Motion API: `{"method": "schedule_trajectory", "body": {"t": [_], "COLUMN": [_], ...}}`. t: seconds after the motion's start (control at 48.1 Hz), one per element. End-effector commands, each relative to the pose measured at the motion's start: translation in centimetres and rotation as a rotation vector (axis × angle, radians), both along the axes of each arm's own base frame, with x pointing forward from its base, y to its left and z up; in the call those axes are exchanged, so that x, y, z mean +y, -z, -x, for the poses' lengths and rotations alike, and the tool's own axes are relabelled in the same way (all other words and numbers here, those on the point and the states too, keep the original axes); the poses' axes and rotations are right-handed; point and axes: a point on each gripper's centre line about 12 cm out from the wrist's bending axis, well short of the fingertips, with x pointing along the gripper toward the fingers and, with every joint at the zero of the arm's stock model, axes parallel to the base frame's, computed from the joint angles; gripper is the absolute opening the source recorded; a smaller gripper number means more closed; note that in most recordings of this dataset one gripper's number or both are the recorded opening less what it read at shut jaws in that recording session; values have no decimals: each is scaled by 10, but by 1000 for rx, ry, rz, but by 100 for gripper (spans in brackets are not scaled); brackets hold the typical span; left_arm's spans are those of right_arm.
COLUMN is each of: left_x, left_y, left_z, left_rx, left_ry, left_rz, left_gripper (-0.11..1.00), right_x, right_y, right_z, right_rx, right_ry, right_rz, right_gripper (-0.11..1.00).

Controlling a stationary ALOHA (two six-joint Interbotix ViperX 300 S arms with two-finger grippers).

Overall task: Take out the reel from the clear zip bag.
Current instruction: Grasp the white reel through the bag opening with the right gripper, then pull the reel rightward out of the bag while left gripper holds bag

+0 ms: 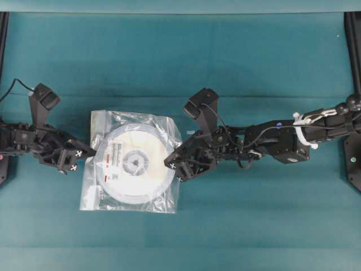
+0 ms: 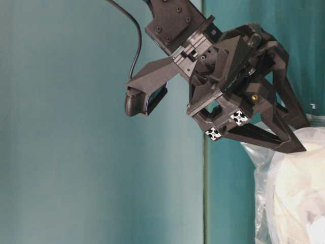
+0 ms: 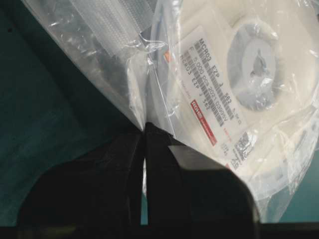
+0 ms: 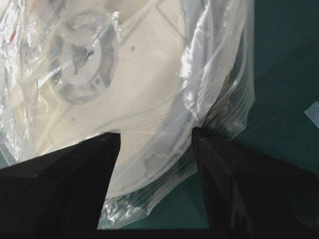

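The reel point(image 1: 135, 162) sits inside the clear zip bag point(image 1: 97, 186) at centre frame. The left end effector point(image 3: 144, 130) is clamped on the bag's edge. The right end effector point(image 4: 155, 149) stands apart, straddling bag and reel rim.

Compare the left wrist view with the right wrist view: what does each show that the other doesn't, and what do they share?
Only the left wrist view shows the left gripper shut on a fold of the clear zip bag, and the reel's label with black print and a red mark.

Only the right wrist view shows the right gripper with its jaws apart at the bag's edge and the reel's rim between them; whether they touch it I cannot tell.

Both show the reel inside the crinkled bag, its grey hub, and the teal table.
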Motion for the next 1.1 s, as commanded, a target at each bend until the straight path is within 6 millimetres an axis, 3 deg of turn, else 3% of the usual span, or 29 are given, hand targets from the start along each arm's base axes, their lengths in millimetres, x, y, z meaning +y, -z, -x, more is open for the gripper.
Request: {"method": "schedule_trajectory", "body": {"t": [0.0,0.582,0.686,0.831,1.08], "left_x": [1,0,0,1,1], "left_y": [-3,-3,-3,-4,-3], "left_z": [-5,-5,-5,-5,-5], "left_rx": [-18,-18,-18,-20,-18], "left_ry": [1,3,3,1,1], "left_rz": [-3,-3,-3,-3,-3], "left_gripper": [-1,-1,-1,-1,-1], "right_x": [3,4,5,4,0], "right_y": [-4,-3,0,2,3], "right_z": [0,-16,-14,-11,-7], "right_rx": [-13,-8,22,52,60], "right_ry": [8,5,2,9,46], "right_rz": [-15,-23,-29,-43,-68], "right_gripper": [68,52,42,19,19]}}
